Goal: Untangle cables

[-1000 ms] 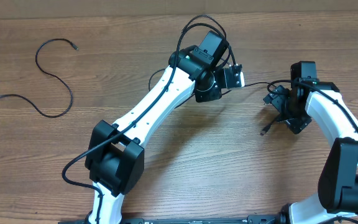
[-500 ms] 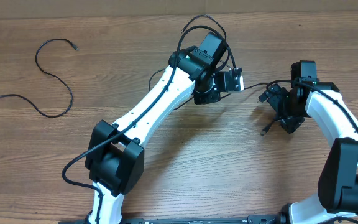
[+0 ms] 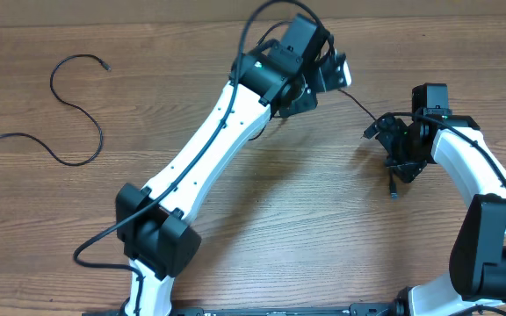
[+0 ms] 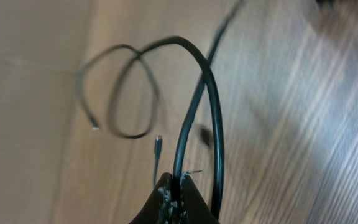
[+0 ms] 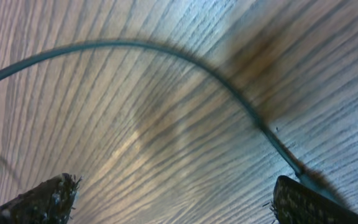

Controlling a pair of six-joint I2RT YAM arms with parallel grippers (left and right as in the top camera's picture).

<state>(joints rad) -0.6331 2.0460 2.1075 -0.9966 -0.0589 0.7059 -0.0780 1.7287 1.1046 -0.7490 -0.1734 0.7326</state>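
Grip first: my left gripper (image 4: 174, 196) is pressed together on a thin black cable (image 4: 214, 112), the cord pinched right at the tips. From the pinch it rises and runs off toward the upper right, while another strand arches over and drops down beside my right-hand finger. Further out a blurred loop of cord (image 4: 124, 93) curls over the wood; I cannot tell whether it belongs to the same cable.

From above, my left gripper (image 3: 330, 72) sits at the far side of the table (image 3: 306, 237), and the black cable (image 3: 359, 104) slants from it down to my right gripper (image 3: 393, 149). Its plug (image 3: 393, 190) lies just on the near side of that gripper.

My right gripper (image 5: 173, 202) stands wide apart, holding nothing. The cable (image 5: 166, 51) arcs across the wood between its fingers (image 5: 45, 198) and runs close past the right one; whether it touches, I cannot tell.

A second cable (image 3: 90, 132) snakes alone over the left part of the table, well apart from both arms
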